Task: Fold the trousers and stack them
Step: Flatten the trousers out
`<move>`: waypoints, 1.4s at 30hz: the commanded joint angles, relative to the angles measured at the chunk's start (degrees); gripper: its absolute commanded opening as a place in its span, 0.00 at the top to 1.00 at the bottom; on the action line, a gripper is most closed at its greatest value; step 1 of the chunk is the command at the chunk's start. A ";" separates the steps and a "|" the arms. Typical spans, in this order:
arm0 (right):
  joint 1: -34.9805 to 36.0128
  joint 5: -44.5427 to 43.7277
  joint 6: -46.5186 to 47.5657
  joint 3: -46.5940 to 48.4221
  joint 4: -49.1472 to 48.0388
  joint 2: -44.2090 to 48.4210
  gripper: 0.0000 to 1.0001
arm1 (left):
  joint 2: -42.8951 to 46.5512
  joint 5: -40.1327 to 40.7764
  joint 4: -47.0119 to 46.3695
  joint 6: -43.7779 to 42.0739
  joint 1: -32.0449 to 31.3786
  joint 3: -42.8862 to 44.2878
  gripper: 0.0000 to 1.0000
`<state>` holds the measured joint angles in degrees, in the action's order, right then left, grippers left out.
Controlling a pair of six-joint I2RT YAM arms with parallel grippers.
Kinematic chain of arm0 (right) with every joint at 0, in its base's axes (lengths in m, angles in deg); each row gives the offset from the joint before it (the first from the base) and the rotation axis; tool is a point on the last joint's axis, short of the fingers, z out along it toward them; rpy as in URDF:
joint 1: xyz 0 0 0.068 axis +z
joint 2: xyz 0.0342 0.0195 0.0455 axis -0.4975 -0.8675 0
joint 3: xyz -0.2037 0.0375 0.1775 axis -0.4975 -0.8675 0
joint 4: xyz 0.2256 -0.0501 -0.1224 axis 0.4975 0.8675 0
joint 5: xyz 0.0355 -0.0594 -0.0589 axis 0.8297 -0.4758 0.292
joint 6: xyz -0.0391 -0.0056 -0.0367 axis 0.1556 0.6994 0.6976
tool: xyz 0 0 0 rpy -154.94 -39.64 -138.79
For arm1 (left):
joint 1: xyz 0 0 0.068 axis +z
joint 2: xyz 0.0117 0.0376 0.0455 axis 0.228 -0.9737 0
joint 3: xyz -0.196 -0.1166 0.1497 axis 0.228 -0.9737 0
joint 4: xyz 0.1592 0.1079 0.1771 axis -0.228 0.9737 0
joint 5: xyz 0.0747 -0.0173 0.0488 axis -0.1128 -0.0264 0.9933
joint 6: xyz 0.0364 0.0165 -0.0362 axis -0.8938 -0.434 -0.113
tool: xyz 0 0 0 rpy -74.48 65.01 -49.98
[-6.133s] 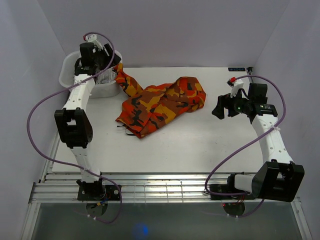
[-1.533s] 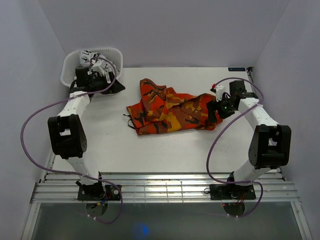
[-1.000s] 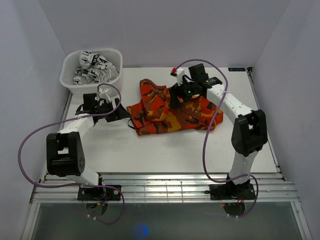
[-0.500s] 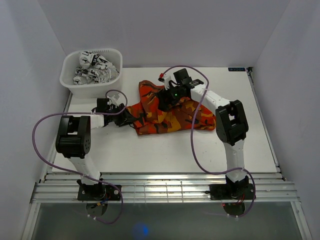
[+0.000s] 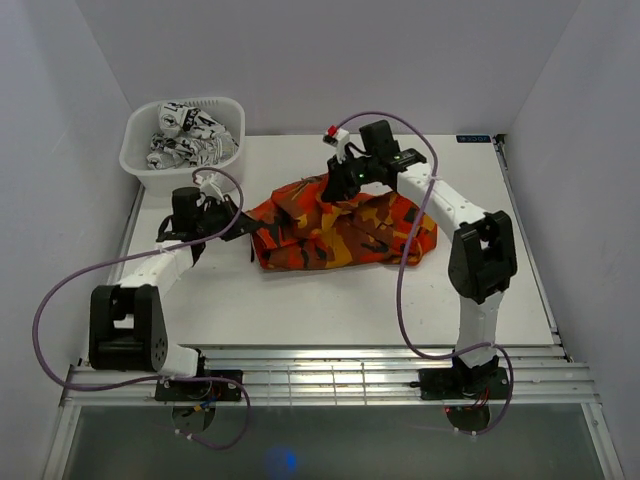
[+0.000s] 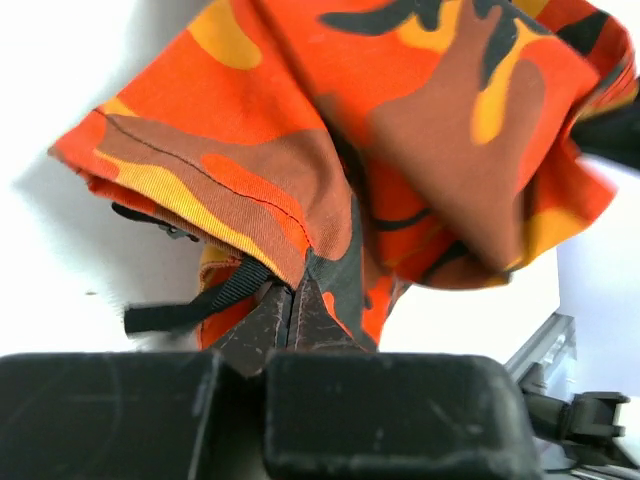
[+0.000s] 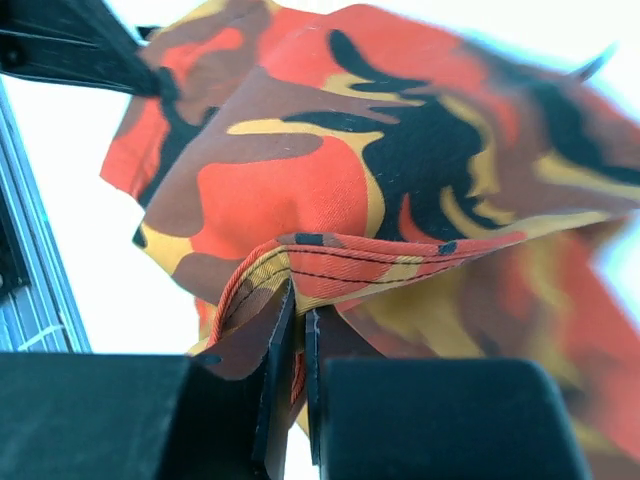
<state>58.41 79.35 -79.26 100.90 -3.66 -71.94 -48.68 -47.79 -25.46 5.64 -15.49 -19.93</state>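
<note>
Orange, red and black camouflage trousers point(image 5: 340, 228) lie crumpled at mid-table. My left gripper point(image 5: 240, 225) is shut on their left edge; in the left wrist view its fingertips point(image 6: 290, 300) pinch the cloth point(image 6: 400, 130) beside a black drawstring point(image 6: 180, 305). My right gripper point(image 5: 338, 185) is shut on a stitched hem at the back of the heap and lifts it off the table. The right wrist view shows that hem point(image 7: 400, 262) clamped between the fingers point(image 7: 297, 320), with the cloth point(image 7: 330, 170) hanging beyond.
A white basket point(image 5: 133, 160) holding black-and-white patterned clothes point(image 5: 185, 135) stands at the back left corner. The white table point(image 5: 330, 305) ends at a metal rail in front. Purple cables loop over both arms.
Both grippers have shut on the trousers over the last second. The right one has lifted the rear hem, and the left arm has drawn back leftward with the left edge, stretching the cloth.
</note>
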 commanded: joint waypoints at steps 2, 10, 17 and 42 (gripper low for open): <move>-5.80 0.12 -0.06 0.00 -2.16 9.51 0.92 | 10.07 1.76 10.05 -7.95 6.25 0.78 1.00; -19.94 -8.31 -0.94 -4.04 -3.47 15.84 0.92 | 16.24 2.98 25.53 -21.57 14.07 1.75 1.00; -29.09 -19.03 4.42 -9.15 -4.18 14.45 0.92 | 15.72 1.94 29.40 -27.56 19.70 2.27 1.00; -25.53 -1.84 6.80 1.32 8.77 15.04 0.07 | 12.12 -15.11 30.55 -23.27 20.32 13.79 1.00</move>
<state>28.12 66.21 -70.54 100.73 7.73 -63.11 -36.35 -58.52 5.79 -22.19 4.91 -5.98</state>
